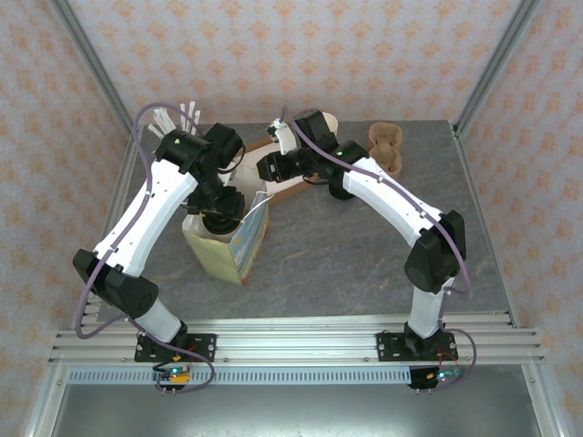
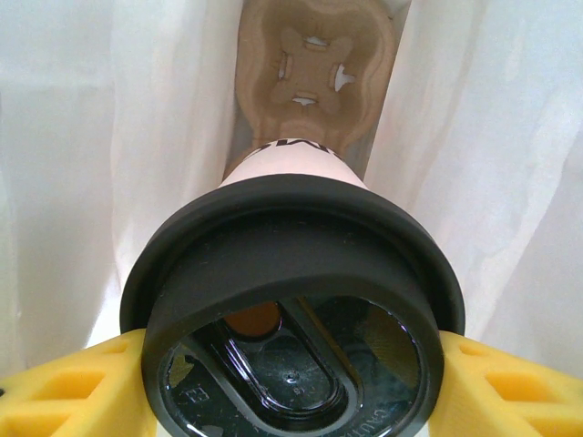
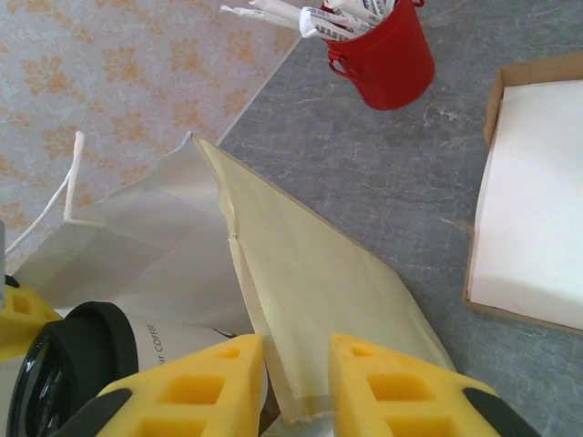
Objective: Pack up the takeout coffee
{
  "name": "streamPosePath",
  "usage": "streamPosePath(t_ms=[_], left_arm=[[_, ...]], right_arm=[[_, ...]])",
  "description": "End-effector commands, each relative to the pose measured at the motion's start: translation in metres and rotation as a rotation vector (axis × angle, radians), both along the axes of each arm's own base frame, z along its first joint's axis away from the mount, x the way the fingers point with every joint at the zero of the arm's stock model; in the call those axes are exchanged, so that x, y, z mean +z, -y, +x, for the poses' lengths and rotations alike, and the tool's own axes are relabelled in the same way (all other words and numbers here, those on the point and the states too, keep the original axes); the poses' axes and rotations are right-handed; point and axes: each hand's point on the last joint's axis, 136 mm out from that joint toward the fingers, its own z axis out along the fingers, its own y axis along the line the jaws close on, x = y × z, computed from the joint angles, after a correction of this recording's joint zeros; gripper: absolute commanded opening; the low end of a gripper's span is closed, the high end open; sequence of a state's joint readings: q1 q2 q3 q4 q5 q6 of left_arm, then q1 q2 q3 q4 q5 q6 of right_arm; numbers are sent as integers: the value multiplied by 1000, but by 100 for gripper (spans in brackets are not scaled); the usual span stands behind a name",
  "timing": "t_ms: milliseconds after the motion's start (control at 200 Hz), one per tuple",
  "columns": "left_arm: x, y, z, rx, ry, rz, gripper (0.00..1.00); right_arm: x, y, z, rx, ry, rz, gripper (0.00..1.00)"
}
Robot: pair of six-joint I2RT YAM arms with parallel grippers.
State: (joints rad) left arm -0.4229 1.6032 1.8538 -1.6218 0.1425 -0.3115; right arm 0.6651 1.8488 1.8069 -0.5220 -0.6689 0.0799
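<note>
The takeout coffee (image 2: 291, 309), a cream paper cup under a black lid, hangs inside the white paper bag (image 2: 510, 137) with my left gripper (image 2: 291, 364) shut on it, its yellow fingers (image 2: 73, 382) on both sides. A brown pulp cup carrier (image 2: 314, 64) lies at the bag's bottom below the cup. From above, the left gripper (image 1: 221, 211) sits in the mouth of the bag (image 1: 228, 250). My right gripper (image 3: 296, 364) is closing on the bag's folded side rim (image 3: 319, 273). The coffee (image 3: 73, 364) shows to its lower left.
A red cup of wrapped straws (image 3: 387, 55) stands behind the bag. A cardboard tray of white napkins (image 3: 537, 200) lies to the right, and spare pulp carriers (image 1: 387, 146) sit at the back right. Metal frame posts and patterned walls bound the table.
</note>
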Motion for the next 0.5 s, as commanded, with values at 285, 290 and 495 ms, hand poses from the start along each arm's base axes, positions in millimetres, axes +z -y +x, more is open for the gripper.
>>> streamPosePath(t_ms=[285, 290, 495], left_arm=[[0, -11, -22, -25, -51, 24, 33], [0, -11, -22, -24, -51, 24, 33], [-8, -9, -23, -33, -81, 26, 33]], right_arm=[[2, 3, 7, -34, 32, -43, 21], [2, 3, 7, -33, 33, -43, 21], [2, 2, 7, -33, 53, -51, 20]])
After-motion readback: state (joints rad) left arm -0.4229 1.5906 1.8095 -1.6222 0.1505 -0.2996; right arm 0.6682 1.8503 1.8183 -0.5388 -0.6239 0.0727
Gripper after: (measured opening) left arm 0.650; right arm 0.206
